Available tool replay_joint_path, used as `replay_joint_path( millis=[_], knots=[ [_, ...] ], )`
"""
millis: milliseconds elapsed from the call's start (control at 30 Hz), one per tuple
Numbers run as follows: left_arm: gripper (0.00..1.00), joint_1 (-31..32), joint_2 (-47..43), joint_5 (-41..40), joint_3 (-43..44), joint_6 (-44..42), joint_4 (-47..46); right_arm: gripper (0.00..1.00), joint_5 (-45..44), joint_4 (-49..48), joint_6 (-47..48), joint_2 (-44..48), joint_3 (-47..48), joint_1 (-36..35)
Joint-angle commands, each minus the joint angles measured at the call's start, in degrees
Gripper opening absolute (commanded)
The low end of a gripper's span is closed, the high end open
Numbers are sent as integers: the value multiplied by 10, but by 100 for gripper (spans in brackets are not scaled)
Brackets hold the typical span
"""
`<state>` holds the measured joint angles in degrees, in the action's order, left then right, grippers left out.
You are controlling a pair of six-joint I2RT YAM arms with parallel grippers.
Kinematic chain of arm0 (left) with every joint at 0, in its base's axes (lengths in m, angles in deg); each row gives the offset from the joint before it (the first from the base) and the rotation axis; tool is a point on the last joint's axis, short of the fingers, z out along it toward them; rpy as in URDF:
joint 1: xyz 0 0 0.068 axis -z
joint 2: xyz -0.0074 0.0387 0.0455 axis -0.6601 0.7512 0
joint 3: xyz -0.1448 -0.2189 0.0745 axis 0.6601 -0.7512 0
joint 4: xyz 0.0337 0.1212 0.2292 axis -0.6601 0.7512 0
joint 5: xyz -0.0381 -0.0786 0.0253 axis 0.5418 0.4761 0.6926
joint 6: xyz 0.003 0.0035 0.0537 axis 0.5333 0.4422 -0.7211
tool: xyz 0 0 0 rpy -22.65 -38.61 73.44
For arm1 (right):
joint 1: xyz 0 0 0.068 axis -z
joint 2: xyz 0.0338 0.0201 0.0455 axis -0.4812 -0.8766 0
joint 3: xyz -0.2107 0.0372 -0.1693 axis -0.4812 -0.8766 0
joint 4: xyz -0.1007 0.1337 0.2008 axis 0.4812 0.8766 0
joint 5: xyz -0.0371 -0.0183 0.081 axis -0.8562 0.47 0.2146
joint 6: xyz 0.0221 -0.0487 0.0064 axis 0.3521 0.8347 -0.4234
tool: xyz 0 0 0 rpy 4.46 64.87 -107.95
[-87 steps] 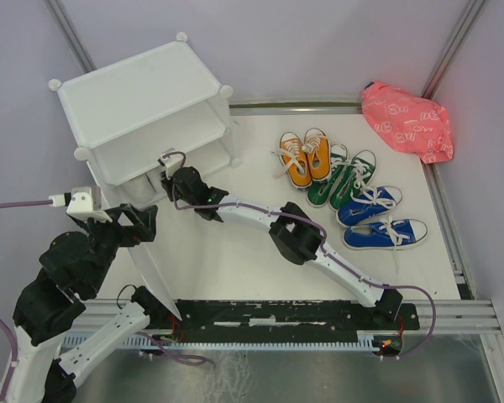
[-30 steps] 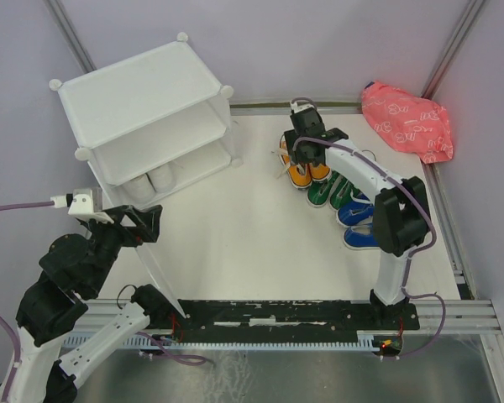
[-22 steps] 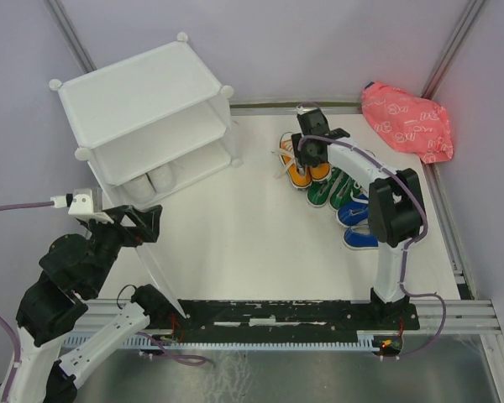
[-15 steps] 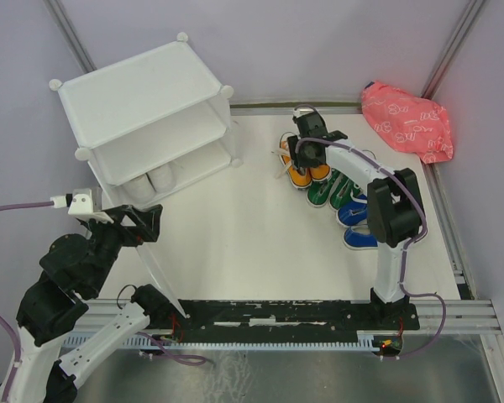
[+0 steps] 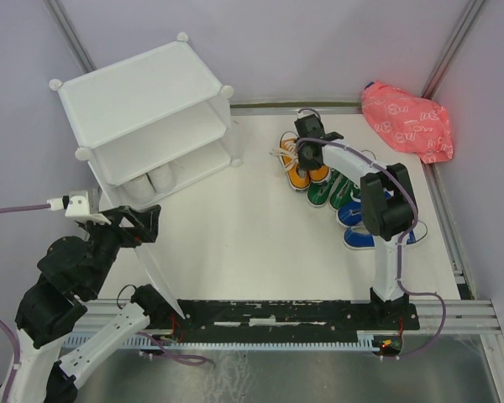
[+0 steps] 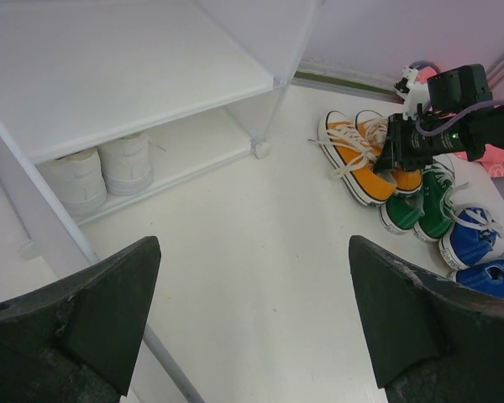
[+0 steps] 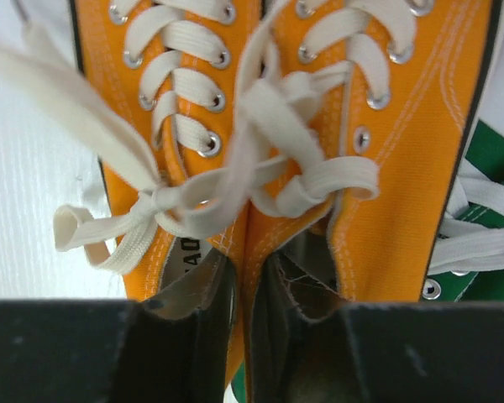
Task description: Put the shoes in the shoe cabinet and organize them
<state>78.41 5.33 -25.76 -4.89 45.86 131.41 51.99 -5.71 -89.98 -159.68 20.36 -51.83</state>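
Orange shoes (image 6: pixel 363 172) stand side by side on the table (image 5: pixel 252 227), right of the cabinet (image 5: pixel 139 84), toes toward the far wall. The right gripper (image 7: pixel 239 290) is down on their heel ends, one finger (image 7: pixel 185 336) inside each shoe's opening, pinching the two adjoining inner walls together. Loose white laces trail off to the left. The green shoes (image 6: pixel 420 210) sit just beside the orange shoes on the right, touching them, and the blue shoes (image 6: pixel 475 243) lie beyond, partly hidden by the right arm in the top view. The white shoes (image 6: pixel 101 168) are in the cabinet's bottom compartment, under the shelf. The left gripper (image 6: pixel 254 252) hangs near the cabinet's front, fingers spread wide and holding nothing. A pink bag (image 5: pixel 407 122) lies at the far right corner.
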Motion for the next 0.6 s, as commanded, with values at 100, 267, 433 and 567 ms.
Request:
replay_joint_path(
  millis=[100,267,433,567],
  knots=[
    [99,-1,-4,5,-11,42,82,4,28,-17,-3,23,-49,8],
    [99,-1,-13,7,-13,48,82,2,53,-34,24,87,-87,4],
    [99,-1,-19,5,-11,49,83,2,46,-18,37,192,-116,-41],
    [99,-1,-19,2,-4,43,82,2,29,26,37,259,-109,-108]
  ],
)
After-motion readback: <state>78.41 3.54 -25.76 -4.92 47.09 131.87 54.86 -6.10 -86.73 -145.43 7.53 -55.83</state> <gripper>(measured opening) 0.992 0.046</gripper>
